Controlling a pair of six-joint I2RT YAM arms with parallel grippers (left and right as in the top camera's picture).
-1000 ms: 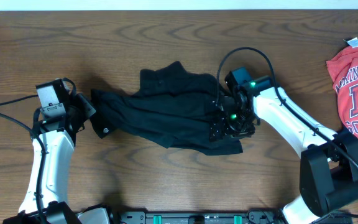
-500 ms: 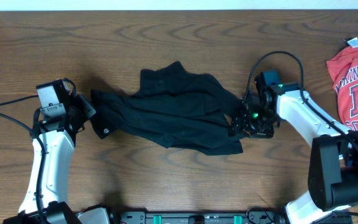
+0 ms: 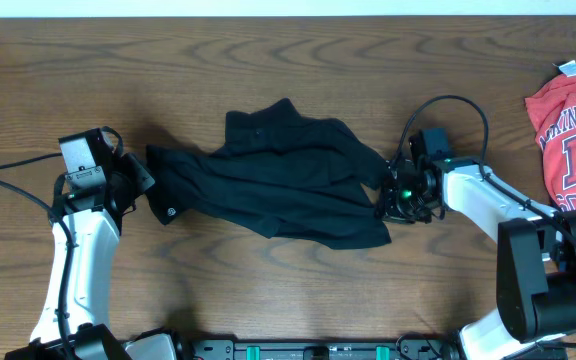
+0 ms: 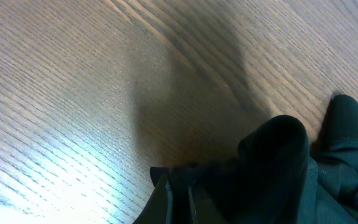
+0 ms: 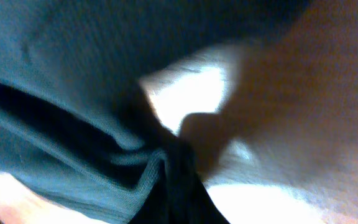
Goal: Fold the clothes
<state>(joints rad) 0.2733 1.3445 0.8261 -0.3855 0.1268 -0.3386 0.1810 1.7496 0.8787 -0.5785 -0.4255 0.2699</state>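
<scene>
So the black T-shirt (image 3: 288,180) was lying crumpled and stretched sideways across the middle of the wooden table (image 3: 268,60), nowhere near folded. The left gripper (image 3: 148,188) sat at the shirt's left end, pinched tight on the fabric there; its wrist cam just showed a bunched lump of dark cloth against the wood. The right gripper (image 3: 386,196) was down at the shirt's right edge with its jaws squeezed together, and its wrist view was about half fabric, half bare table, a folded hem right up close, so it looked clamped on the cloth. A red T-shirt (image 3: 573,150) with white lettering lay well apart at the table's right edge.
</scene>
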